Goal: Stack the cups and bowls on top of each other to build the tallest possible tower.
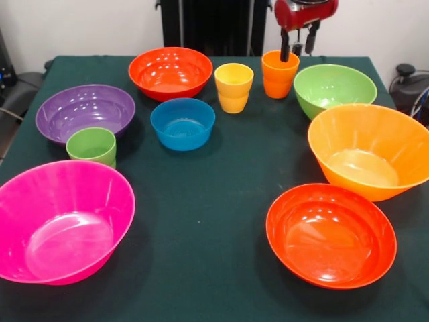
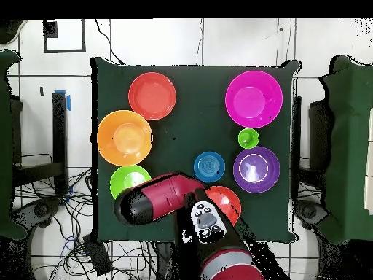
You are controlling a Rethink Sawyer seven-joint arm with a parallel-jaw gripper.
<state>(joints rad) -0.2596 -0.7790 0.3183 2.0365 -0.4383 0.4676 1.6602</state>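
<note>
Here the gripper [image 1: 298,45] is seen at the orange cup [image 1: 279,74], its two dark fingers [image 1: 285,47] held apart, one reaching down to the cup's rim. That cup stands upright, mouth up, between the yellow cup [image 1: 234,87] and the lime green bowl [image 1: 334,89]. The green cup [image 1: 92,146] stands upright just in front of the purple bowl [image 1: 84,111]. All bowls are set mouth up and hold nothing: blue bowl [image 1: 182,123], pink bowl [image 1: 62,221], light orange bowl [image 1: 370,151], and two red-orange bowls [image 1: 170,72]. No tower is built.
</note>
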